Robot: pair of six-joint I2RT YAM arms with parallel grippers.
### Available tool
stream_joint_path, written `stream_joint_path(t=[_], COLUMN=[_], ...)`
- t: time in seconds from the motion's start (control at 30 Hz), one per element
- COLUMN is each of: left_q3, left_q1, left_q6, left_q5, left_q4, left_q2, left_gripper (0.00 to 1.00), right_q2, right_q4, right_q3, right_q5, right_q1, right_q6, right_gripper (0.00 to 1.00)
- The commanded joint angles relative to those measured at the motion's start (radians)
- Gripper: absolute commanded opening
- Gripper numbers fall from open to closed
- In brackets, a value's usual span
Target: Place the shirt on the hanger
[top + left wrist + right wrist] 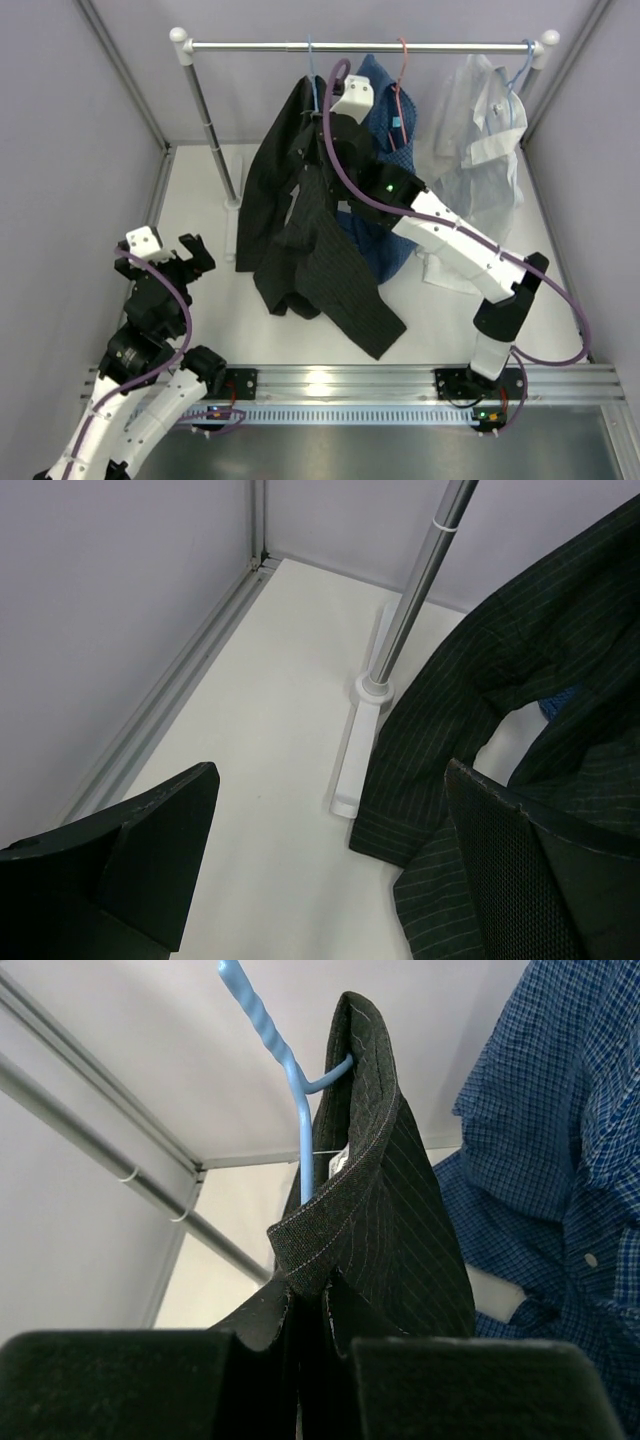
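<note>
My right gripper [310, 1345] is clamped shut on the shirt [400, 1230] just below its collar. The collar wraps the neck of the hanger [298, 1110], whose hook sits over the rail [360, 45] left of its middle. The shirt's tail drapes onto the bench [200, 190] toward its near edge. Just beside it hangs a blue checked shirt [550, 1140]. My left gripper [330, 772] is spread wide with nothing between its fingers, above the bench's left edge.

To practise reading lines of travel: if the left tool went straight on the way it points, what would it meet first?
Probably the rail stand's upright post, or the wall behind it; the shirt lies just right of that line. Depth is unclear.
</note>
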Motion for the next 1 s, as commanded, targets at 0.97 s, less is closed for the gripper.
stream_joint_path(t=[0.97], left_q3=[-0.019], left_q1=[0.089], left_q6=[-0.02], left_q5=[0.157], left_q4=[0.061], left_q2=[0.037], left_gripper=[0.98], right_q2=[0.012], right_q4=[0.353], right_q3=[-0.118], right_q5=[-0.247], right_q1=[-0.097], right_q6=[0.036], right_gripper=[0.0])
